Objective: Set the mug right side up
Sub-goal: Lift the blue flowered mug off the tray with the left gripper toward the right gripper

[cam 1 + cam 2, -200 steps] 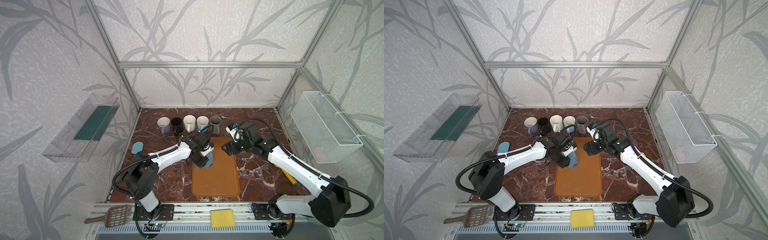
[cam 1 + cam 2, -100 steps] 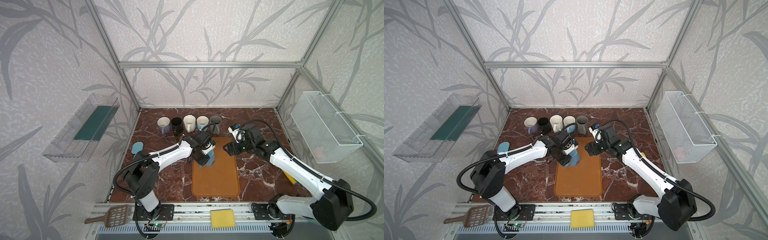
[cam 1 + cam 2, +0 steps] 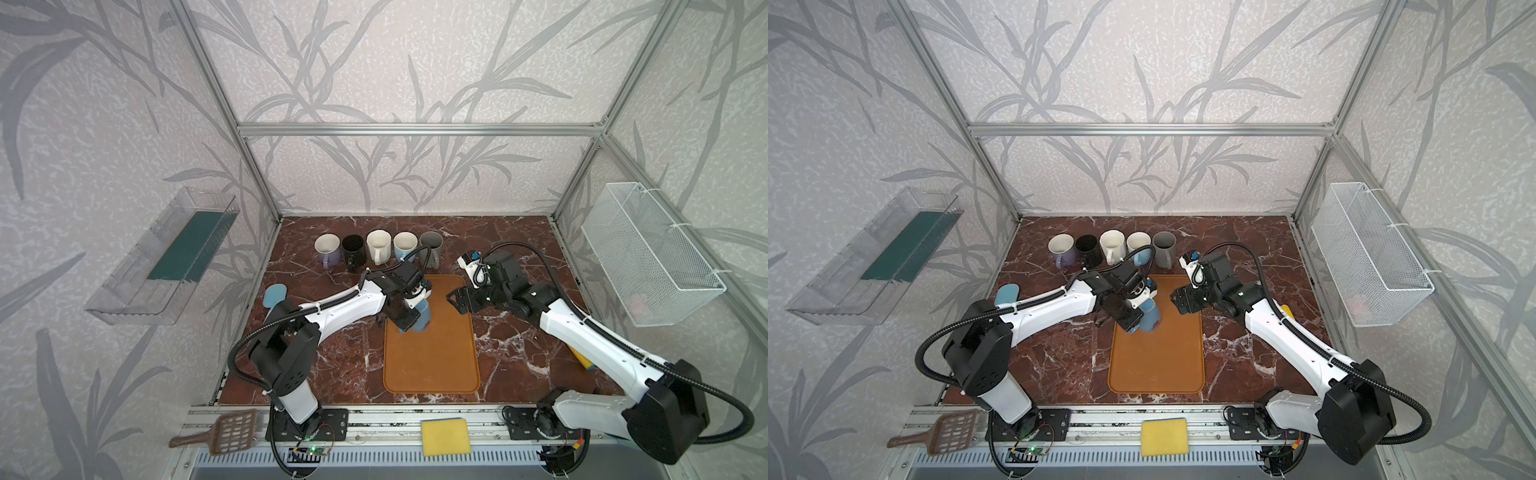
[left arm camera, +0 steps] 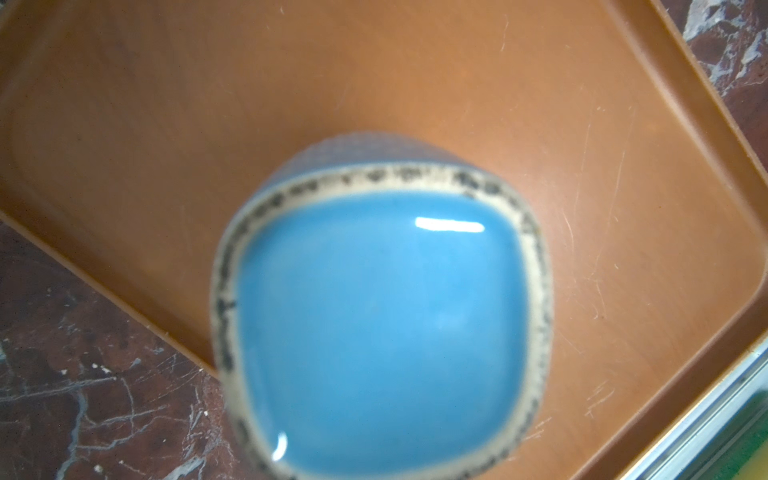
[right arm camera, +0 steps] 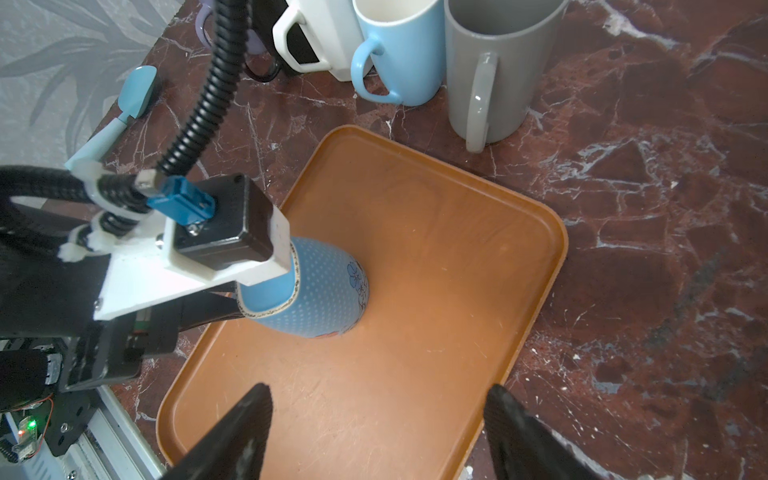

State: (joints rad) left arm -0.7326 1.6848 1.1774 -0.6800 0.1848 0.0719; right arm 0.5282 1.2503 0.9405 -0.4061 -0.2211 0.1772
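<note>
While blue mug (image 5: 324,299) sat base-up and tilted on orange tray (image 5: 415,374), near tray's far left corner in both top views, left gripper (image 3: 1130,321) was clamped narrow against its side. Exact grip spot hidden behind wrist camera mount (image 5: 216,249). Markings seen on mug: white dots, blue flower print. Left wrist view, blurred: glossy blue base ringed by speckled pale band. Right gripper (image 5: 376,390) hung wide open, empty, over tray's far right corner. Row of five upright mugs (image 3: 378,247) stood behind tray.
</note>
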